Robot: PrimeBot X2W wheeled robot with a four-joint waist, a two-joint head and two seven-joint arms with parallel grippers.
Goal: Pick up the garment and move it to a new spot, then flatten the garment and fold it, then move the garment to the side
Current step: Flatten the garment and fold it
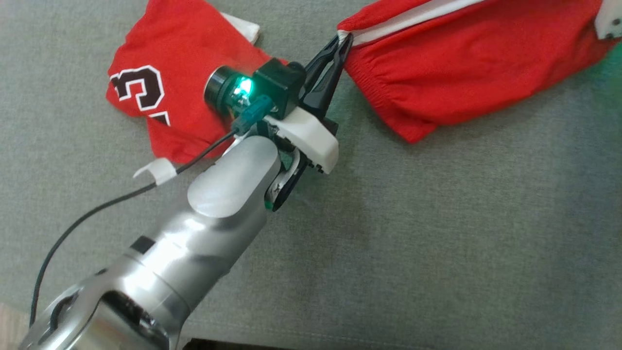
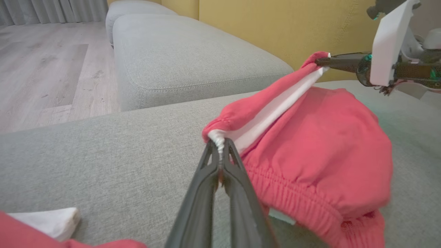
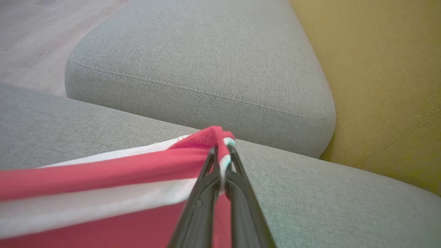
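The garment [image 1: 461, 63] is a pair of red shorts with a white side stripe, stretched between my two grippers over the grey sofa seat [image 1: 437, 218]. My left gripper [image 1: 342, 41] is shut on the white-edged waistband corner, seen close in the left wrist view [image 2: 219, 148], where the garment [image 2: 320, 144] sags down to the cushion on the right. My right gripper [image 3: 220, 155] is shut on the other corner of the garment [image 3: 103, 172], and its fingers [image 2: 330, 62] also pinch the fabric in the left wrist view. The elastic waistband faces my left wrist camera.
A red jersey with a dark number [image 1: 160, 82] lies at the left, a white folded cloth [image 1: 243, 26] beside it. A second grey cushion [image 2: 179, 58] stands beyond, with the yellow sofa back [image 2: 268, 24] and wooden floor [image 2: 44, 62]. A black cable [image 1: 87, 214] trails from my left arm.
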